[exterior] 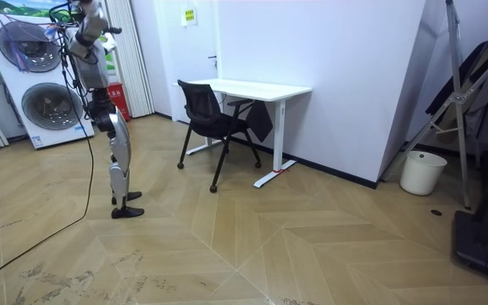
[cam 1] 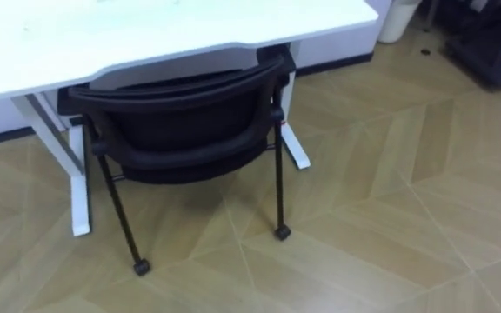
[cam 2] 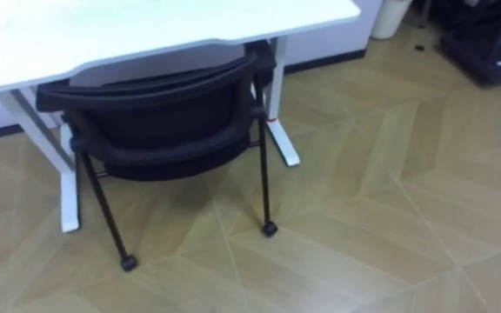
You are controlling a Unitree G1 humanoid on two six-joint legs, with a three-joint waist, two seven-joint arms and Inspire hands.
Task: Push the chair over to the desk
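Left eye view: the chair point(cam 1: 181, 122) is black and fills the middle toward 10 o'clock. Its curved backrest faces the camera and its seat reaches under the front edge of the white desk point(cam 1: 146, 35), which spans 10 to 1 o'clock. Two rear legs slant down to small casters point(cam 1: 141, 267) on the wooden floor point(cam 1: 390, 217), one at 7 o'clock and one near 6. A white desk leg point(cam 1: 79, 191) stands just beside the chair at 9 o'clock, and another runs close by its 3 o'clock side. From 2 round to 6 o'clock the floor lies bare. A white bin point(cam 1: 398, 17) sits at 1 o'clock and dark clutter point(cam 1: 494, 52) at 2, both well apart from the chair

Room view: the robot stands upright at 10 o'clock, in front of stacked washers point(exterior: 45, 85) and facing the chair's backrest across bare floor. Its hands point(exterior: 107, 30) are held up by the chest, well apart from the chair and touching nothing of it. I cannot tell whether the fingers are apart or curled. The desk backs onto the white wall, and open floor spreads from 3 to 8 o'clock
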